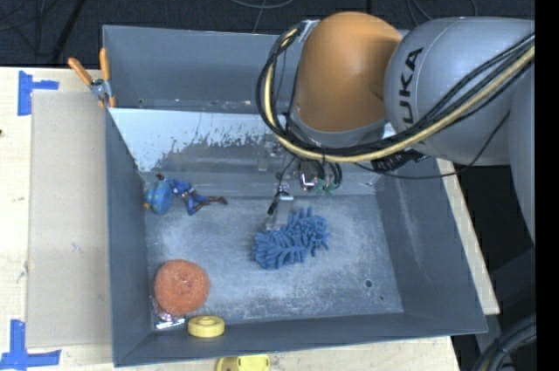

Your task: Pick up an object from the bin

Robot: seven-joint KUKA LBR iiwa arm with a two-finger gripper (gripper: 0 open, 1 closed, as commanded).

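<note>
Four loose things: blue shaggy duster head, small blue toy figure, orange-red round scrubber, yellow ring.
Bin: grey metal, floor mostly bare between the things.
Gripper: hangs below the orange wrist cover, about mid-bin, at the far-left edge of the duster head.
Grip state: cannot tell whether released or clenched; nothing seen grasped.
Duster head, place: flat on the floor at the middle of the bin, clear of every wall.
Bearing from gripper: just to the near and right, touching or almost so at the fringe.
Long axis: slanted, from near-left to far-right.
Other things: toy figure well apart to the left; scrubber in the near-left corner; ring just beside it, against the near wall.
Arm: the only one, reaching in from the right, so nearest the duster head.
Step, as judged: lining up over the duster head, not yet lifted.
Next move, as judged: small shift near-right onto the thick middle, closing across the short width.
Risk, as judged: loose strands pulling free from a shallow grasp at the edge.
</note>
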